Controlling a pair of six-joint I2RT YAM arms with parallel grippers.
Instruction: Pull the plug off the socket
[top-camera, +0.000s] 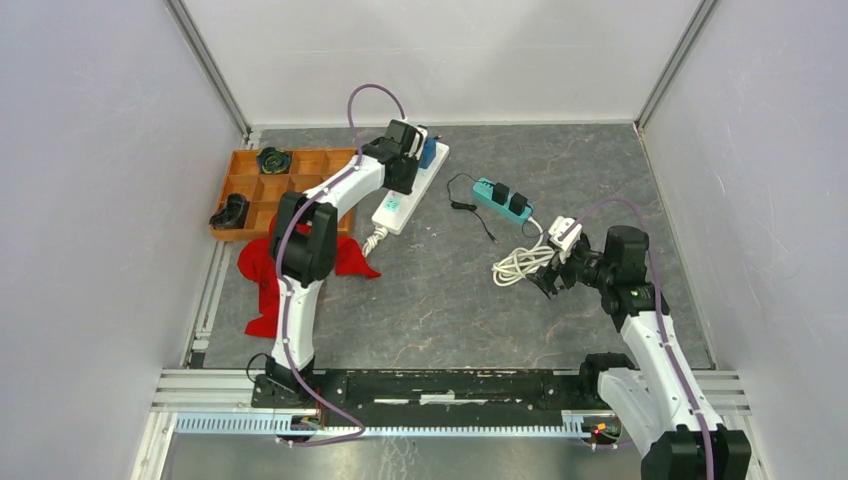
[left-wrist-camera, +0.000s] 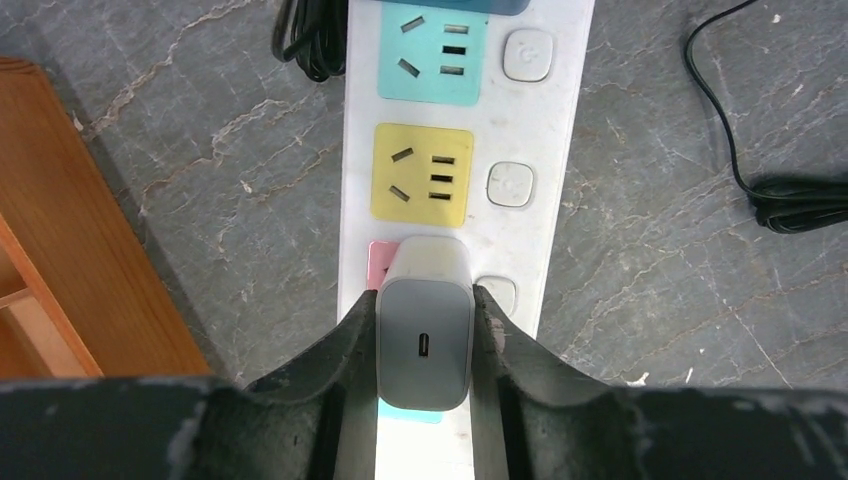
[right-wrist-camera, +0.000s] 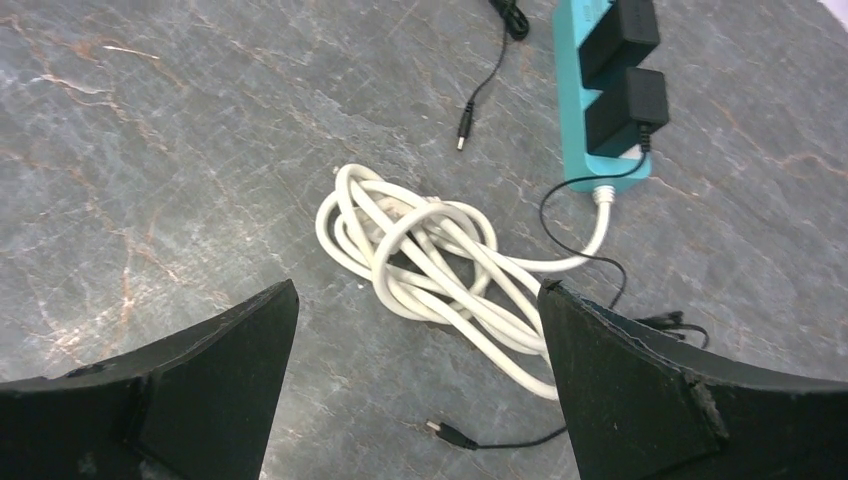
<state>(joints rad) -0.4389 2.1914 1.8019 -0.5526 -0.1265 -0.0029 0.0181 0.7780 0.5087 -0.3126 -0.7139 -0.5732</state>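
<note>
Left fingers (left-wrist-camera: 335, 385) clamping boxy white plug (left-wrist-camera: 424, 335), glossy socket strip (left-wrist-camera: 548, 110), right fingers (right-wrist-camera: 200, 385) spread

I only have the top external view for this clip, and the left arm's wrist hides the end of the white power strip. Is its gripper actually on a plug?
Observer: Yes. The left wrist view shows the left gripper shut on a white charger, a finger on each side.
Operator: Which socket?
Observer: It sits over the pink socket of the white power strip; the yellow socket beyond is empty.
Operator: And the right side?
Observer: The right gripper is open and empty above the coiled white cable.
</note>
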